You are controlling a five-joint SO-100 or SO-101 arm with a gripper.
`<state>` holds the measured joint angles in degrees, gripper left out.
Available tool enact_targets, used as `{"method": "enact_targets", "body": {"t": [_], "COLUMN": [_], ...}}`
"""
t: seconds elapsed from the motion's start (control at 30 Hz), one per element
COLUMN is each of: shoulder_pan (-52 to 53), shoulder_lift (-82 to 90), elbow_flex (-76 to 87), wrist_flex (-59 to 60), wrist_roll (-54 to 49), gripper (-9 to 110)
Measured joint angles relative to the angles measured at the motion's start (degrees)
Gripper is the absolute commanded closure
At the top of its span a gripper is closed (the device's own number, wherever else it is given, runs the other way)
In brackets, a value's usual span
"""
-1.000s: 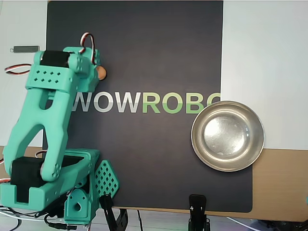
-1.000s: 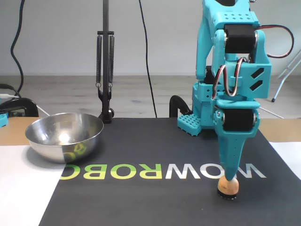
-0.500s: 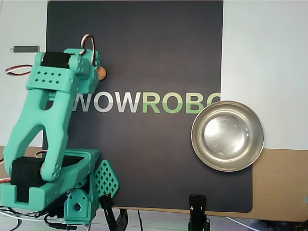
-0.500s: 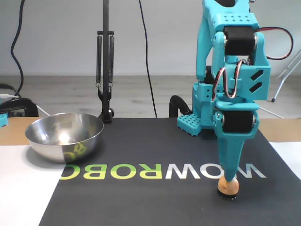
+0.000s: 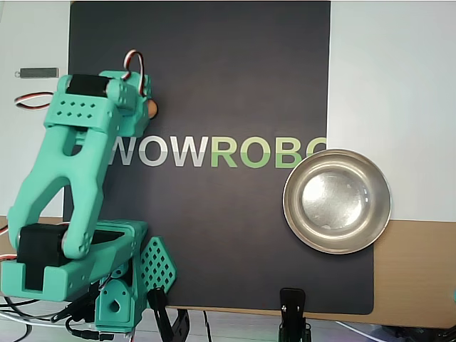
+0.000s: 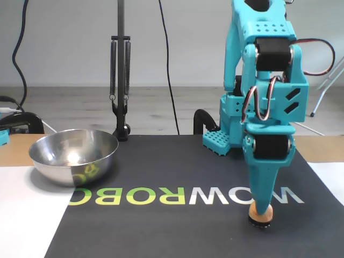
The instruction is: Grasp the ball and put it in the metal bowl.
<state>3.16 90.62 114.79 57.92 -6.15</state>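
The peach-orange ball (image 6: 260, 216) rests on the black mat at the right of the fixed view, between the fingers of my teal gripper (image 6: 260, 208). The gripper points straight down and its tapered finger covers the ball's top. In the overhead view the gripper (image 5: 139, 107) is at the upper left and only a sliver of the ball (image 5: 152, 107) shows beside it. How the jaws stand is hidden in both views. The metal bowl (image 6: 73, 156) stands empty on the mat's left edge in the fixed view, and at the right in the overhead view (image 5: 337, 201).
The black mat (image 5: 214, 235) carries the WOWROBO lettering. The arm's base (image 5: 78, 271) fills the overhead view's lower left. A black lamp stand (image 6: 120, 80) with a clamp (image 5: 293, 306) is at the mat's edge. A small grey stick (image 5: 37, 72) lies at the upper left.
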Motion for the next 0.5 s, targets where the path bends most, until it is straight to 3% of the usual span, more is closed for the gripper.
{"method": "enact_targets", "body": {"t": [0.5], "shoulder_pan": [-1.0], "shoulder_lift": [-1.2], "elbow_flex": [-0.1], "wrist_flex": [-0.3], "wrist_roll": [-0.2], "gripper": [54]}}
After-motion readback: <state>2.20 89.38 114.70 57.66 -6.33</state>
